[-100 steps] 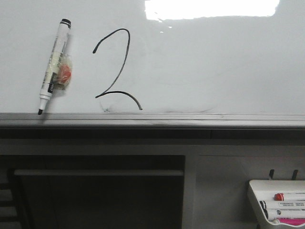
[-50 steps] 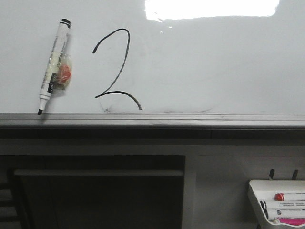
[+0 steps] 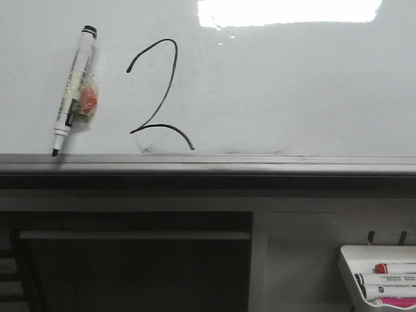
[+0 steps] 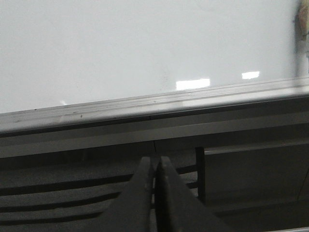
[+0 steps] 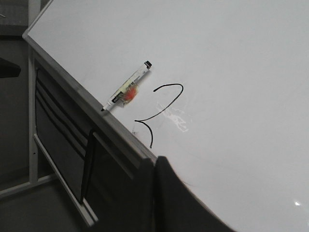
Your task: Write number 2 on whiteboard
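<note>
Glossy whiteboard [image 3: 292, 84] ahead of your grippers: number 2 [image 3: 159, 94] beyond right gripper [image 5: 154, 166], marker [image 3: 73, 88] beside it. Left gripper [image 4: 155, 166] and right pinched closed, empty.

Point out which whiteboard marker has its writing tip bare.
The white-barrelled black marker leaning on the glossy whiteboard, left of the drawn number 2, tip down on the grey rail. The markers in the white tray lie flat; the red-ended one looks capped.

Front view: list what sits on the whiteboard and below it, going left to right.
Marker leaning on the whiteboard, tip on the rail → the number 2 → bright glare → white marker tray at lower right.
</note>
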